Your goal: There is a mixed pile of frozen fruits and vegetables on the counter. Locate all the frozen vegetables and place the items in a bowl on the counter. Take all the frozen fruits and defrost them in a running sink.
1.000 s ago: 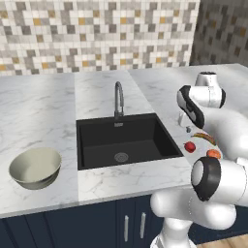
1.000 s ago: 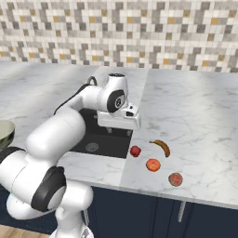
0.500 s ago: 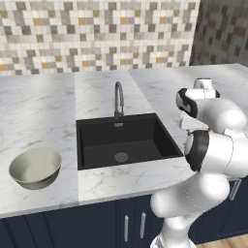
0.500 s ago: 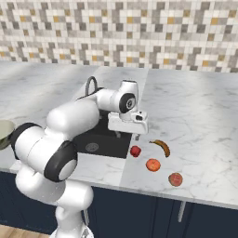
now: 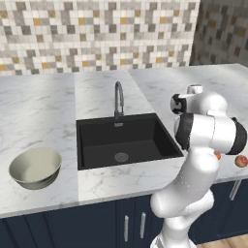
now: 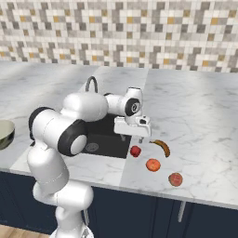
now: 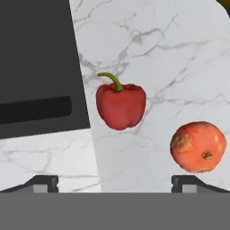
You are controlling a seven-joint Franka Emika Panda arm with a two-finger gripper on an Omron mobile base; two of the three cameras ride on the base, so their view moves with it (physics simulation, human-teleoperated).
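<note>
My gripper (image 6: 132, 139) hangs open just above the counter (image 6: 195, 116), at the sink's right edge. In the hand view my gripper (image 7: 115, 182) looks down on a glossy red pepper-shaped vegetable (image 7: 120, 106) with a green stem, lying below and ahead of the spread fingertips (image 7: 43, 181). An orange-red round piece (image 7: 197, 147) lies beside it. The right base view shows the red vegetable (image 6: 135, 151), the orange-red piece (image 6: 153, 164), the curved banana (image 6: 161, 147) and the reddish-peach ball (image 6: 175, 179). The beige bowl (image 5: 35, 167) sits far left of the black sink (image 5: 123, 140).
The curved grey faucet (image 5: 118, 99) stands behind the basin. A tiled wall runs along the back of the counter. The sink's rim (image 7: 85, 90) passes close to the left of the red vegetable. Bare marble stretches to the right of the pile.
The arm has swung right and down from over the sink, bringing the open gripper low over the red vegetable. The food items have not moved.
</note>
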